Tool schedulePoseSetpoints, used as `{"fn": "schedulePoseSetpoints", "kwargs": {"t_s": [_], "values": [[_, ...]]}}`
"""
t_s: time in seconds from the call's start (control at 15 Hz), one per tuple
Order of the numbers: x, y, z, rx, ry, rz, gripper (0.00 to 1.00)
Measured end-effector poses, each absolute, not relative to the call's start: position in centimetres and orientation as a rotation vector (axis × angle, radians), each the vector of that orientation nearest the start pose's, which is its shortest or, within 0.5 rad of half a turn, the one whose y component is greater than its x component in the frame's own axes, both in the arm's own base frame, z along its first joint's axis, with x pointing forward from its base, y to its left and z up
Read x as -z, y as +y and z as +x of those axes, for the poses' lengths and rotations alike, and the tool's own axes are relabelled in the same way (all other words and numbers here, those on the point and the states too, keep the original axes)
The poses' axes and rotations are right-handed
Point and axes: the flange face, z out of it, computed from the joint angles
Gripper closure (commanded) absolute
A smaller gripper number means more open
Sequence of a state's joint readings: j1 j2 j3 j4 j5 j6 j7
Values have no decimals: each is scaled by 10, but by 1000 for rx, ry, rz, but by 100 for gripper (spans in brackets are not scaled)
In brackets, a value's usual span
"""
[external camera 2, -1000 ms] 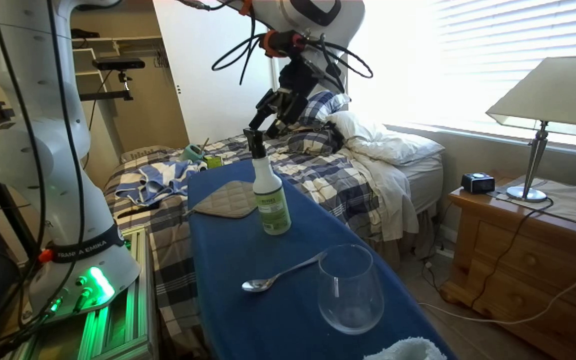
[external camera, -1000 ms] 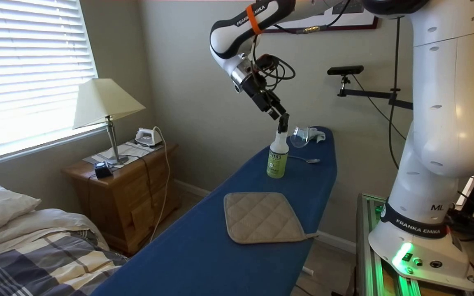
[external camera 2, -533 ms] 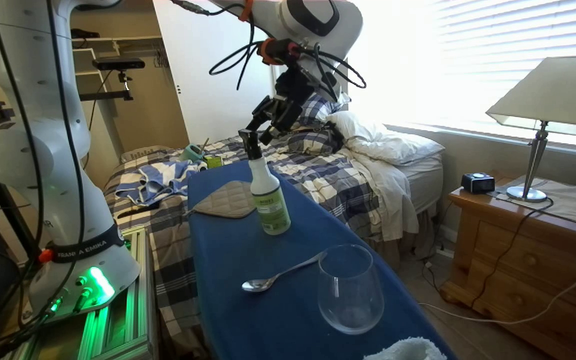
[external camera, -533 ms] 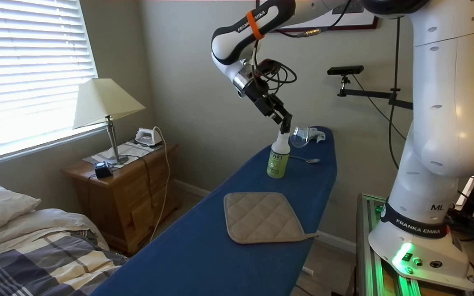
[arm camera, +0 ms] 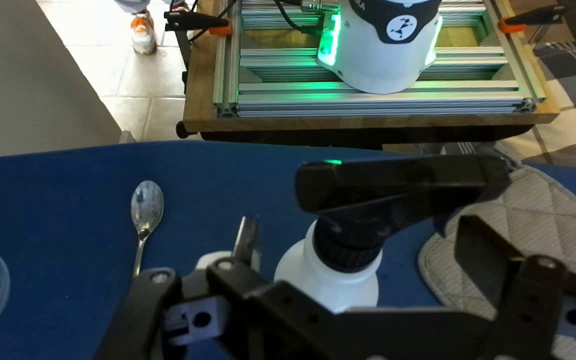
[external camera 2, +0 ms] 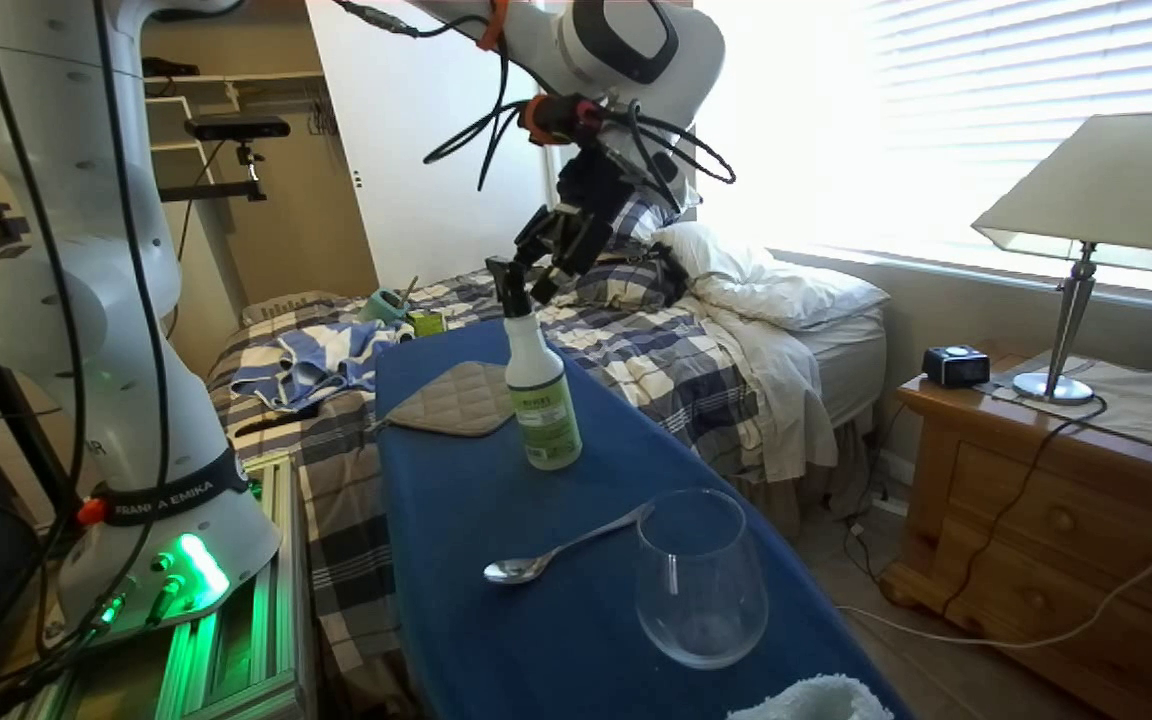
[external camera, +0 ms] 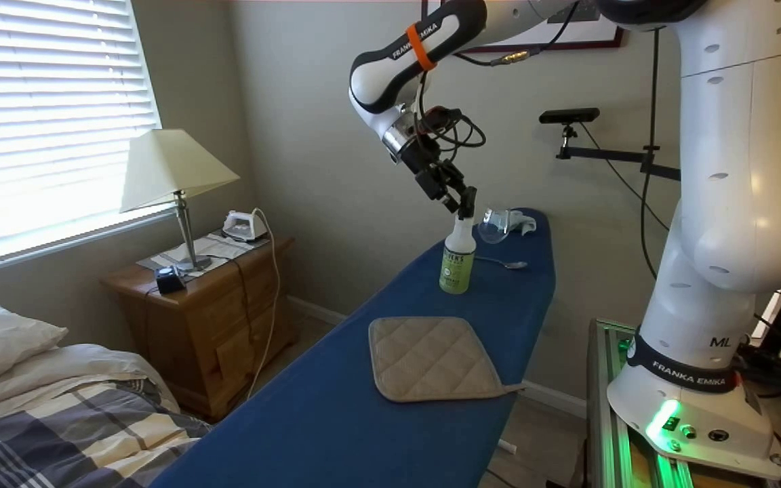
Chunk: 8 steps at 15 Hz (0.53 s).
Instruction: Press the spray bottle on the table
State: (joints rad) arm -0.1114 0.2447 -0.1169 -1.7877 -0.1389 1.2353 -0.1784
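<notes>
Spray bottle (external camera 2: 544,410) leans less than a half-second ago, tool (arm camera: 359,235) spread wide, empty.

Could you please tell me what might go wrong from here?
The open gripper is close to the top of the spray bottle, so an off-centre press might tip it over. The glass stands on the same table, so a falling bottle could perhaps knock it.

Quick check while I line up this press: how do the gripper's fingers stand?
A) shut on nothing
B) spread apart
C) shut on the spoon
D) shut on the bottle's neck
B: the wrist view shows the two fingers well apart, with the spray bottle visible between them.
</notes>
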Motion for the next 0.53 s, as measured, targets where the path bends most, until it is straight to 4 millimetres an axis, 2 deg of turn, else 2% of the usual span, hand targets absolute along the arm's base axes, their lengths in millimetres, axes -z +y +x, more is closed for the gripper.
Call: {"fn": "schedulePoseSetpoints", "kwargs": {"t_s": [0.53], "values": [[-381,-131,500,-1294,152,-2883,0]]}}
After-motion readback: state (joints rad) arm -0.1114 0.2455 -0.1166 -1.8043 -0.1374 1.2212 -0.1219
